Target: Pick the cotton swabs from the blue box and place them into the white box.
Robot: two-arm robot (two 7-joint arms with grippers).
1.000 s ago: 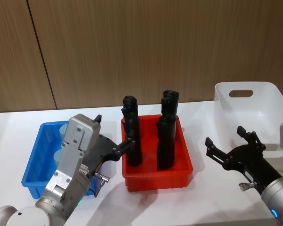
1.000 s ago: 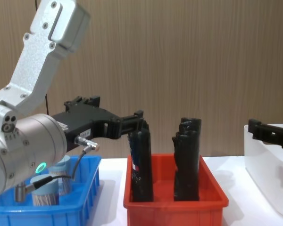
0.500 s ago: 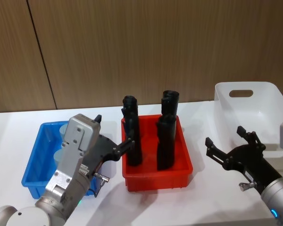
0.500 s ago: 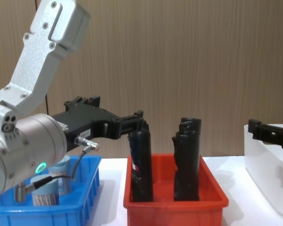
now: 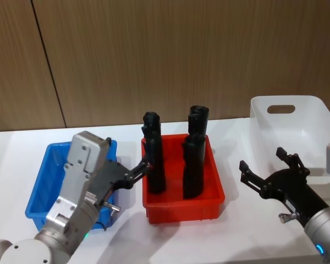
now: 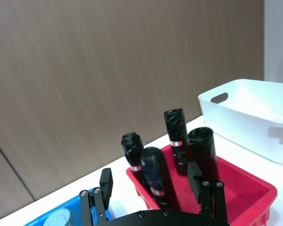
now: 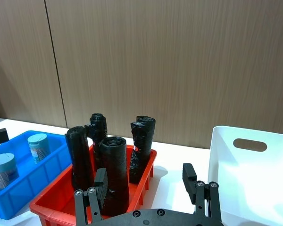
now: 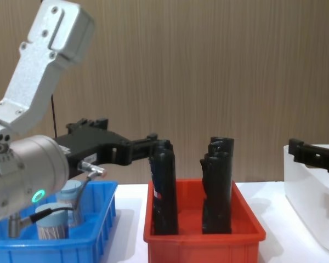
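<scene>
Blue plastic bin (image 5: 37, 204), shallow and ribbed, lies under the left pincer (image 6: 150, 176), whose jaws are wide and empty. The clear grey-lidded jars of cotton swabs (image 7: 37, 147) stand below its wrist. This looks like the approach: next it must drop onto a jar. The right pincer (image 5: 261, 159) hovers spread beside the tall translucent white bin (image 5: 286, 118).

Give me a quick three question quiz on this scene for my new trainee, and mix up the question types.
1. True or false: the left gripper is shut on a jar of cotton swabs.
2. How many black rolls stand in the red bin?
3. The cotton swabs are in: A) the blue box; B) the red bin; C) the white box.
Key: 1 false, the left gripper is open and empty; 2 four; 3 A.
</scene>
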